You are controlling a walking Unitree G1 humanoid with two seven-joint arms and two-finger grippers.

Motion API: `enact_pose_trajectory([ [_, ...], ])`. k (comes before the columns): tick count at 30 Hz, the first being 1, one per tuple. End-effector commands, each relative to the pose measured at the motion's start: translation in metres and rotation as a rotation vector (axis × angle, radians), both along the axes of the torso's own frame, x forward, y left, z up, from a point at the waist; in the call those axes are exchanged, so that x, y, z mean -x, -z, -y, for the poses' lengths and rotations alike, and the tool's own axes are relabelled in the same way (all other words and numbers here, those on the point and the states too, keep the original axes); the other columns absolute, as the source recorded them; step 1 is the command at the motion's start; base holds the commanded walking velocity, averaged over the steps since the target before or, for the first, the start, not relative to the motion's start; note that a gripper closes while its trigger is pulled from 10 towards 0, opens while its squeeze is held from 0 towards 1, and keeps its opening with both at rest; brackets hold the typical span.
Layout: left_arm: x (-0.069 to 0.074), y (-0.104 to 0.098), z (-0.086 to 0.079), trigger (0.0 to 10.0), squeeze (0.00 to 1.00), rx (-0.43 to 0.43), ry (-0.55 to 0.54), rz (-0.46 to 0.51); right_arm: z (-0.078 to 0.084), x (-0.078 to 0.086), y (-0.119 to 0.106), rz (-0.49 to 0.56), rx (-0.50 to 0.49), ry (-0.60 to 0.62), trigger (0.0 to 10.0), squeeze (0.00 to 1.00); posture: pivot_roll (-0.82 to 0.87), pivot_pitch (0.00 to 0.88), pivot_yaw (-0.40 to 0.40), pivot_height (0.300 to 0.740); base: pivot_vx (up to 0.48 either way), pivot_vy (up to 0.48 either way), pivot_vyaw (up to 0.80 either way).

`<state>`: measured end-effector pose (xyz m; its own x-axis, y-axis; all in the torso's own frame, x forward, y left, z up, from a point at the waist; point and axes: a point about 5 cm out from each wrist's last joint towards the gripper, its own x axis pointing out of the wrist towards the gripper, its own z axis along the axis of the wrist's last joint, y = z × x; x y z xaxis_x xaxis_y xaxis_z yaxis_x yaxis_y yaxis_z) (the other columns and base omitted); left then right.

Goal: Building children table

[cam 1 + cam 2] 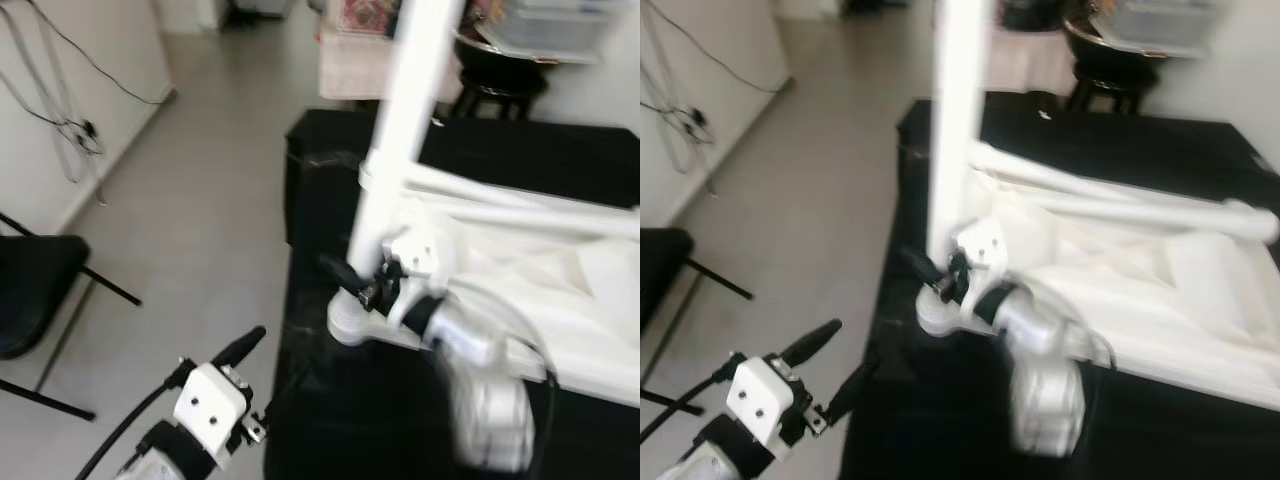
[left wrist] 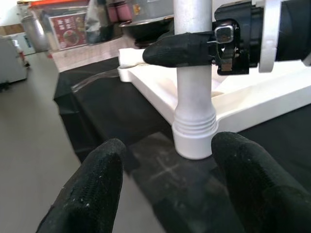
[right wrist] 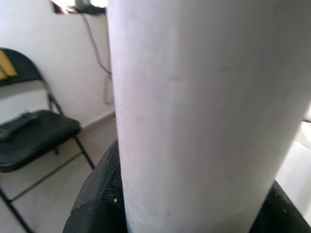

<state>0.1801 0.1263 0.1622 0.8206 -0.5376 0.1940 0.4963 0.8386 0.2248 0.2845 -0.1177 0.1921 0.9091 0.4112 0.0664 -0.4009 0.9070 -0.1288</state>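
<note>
A white table leg (image 1: 400,130) stands upright in the corner socket (image 2: 194,136) of a white table top (image 1: 560,300), which lies upside down on a black-covered surface (image 1: 350,420). My right gripper (image 1: 362,282) is shut on this leg just above its ribbed base; in the right wrist view the leg (image 3: 194,111) sits between the black fingers (image 3: 97,204). More white legs (image 1: 520,200) lie across the table top. My left gripper (image 1: 835,362) is open, low at the left, a short way from the leg's base, its two fingertips (image 2: 92,189) either side of the socket in the left wrist view.
A black folding chair (image 1: 30,290) stands on the grey floor (image 1: 200,220) at the left, with cables (image 1: 60,120) hanging on the wall behind it. A dark stool (image 1: 500,85) and storage boxes (image 1: 350,60) stand at the back beyond the covered surface.
</note>
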Motion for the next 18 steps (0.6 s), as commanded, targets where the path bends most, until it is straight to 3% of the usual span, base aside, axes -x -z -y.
enact_pose_trajectory([
  [1, -0.001, 0.006, -0.002, 10.0, 0.0, -0.017, 0.006, -0.031, 0.024, 0.0, 0.028, -0.13, 0.086, 0.139, 0.0, 0.0, 0.02, 0.173, -0.024, 0.74, 0.0, 0.0, 0.0],
  [9, -0.002, 0.007, -0.003, 10.0, 0.0, -0.019, 0.003, -0.03, 0.016, -0.006, 0.028, -0.138, 0.067, 0.111, 0.0, 0.0, 0.02, 0.166, -0.029, 0.74, 0.0, 0.0, 0.0],
  [10, -0.002, 0.007, -0.004, 10.0, 0.0, -0.019, -0.007, -0.028, -0.01, -0.006, 0.011, -0.127, -0.019, -0.098, 10.0, 1.0, 0.02, 0.164, -0.028, 0.74, 0.0, 0.0, 0.0],
  [12, -0.002, 0.007, -0.004, 10.0, 0.0, -0.019, -0.007, -0.028, -0.01, -0.006, 0.011, -0.127, -0.019, -0.098, 10.0, 1.0, 0.02, 0.164, -0.028, 0.74, 0.0, 0.0, 0.0],
  [14, -0.001, 0.007, -0.003, 10.0, 0.0, -0.017, -0.004, -0.029, -0.028, -0.007, -0.013, -0.053, -0.076, -0.445, 10.0, 1.0, 0.02, 0.16, -0.027, 0.74, 0.0, 0.0, 0.0],
  [15, -0.001, 0.007, -0.003, 10.0, 0.0, -0.017, -0.004, -0.029, -0.028, -0.007, -0.013, -0.053, -0.076, -0.445, 10.0, 1.0, 0.02, 0.16, -0.027, 0.74, 0.0, 0.0, 0.0],
  [16, -0.001, 0.007, -0.001, 10.0, 0.0, -0.015, 0.001, -0.03, -0.029, -0.008, -0.024, -0.017, -0.044, -0.675, 10.0, 1.0, 0.03, 0.16, -0.028, 0.74, 0.0, 0.0, 0.0],
  [18, -0.001, 0.007, -0.001, 10.0, 0.0, -0.015, 0.002, -0.03, -0.027, -0.009, -0.025, -0.019, -0.021, -0.734, 10.0, 1.0, 0.03, 0.16, -0.028, 0.74, 0.0, 0.0, 0.0],
])
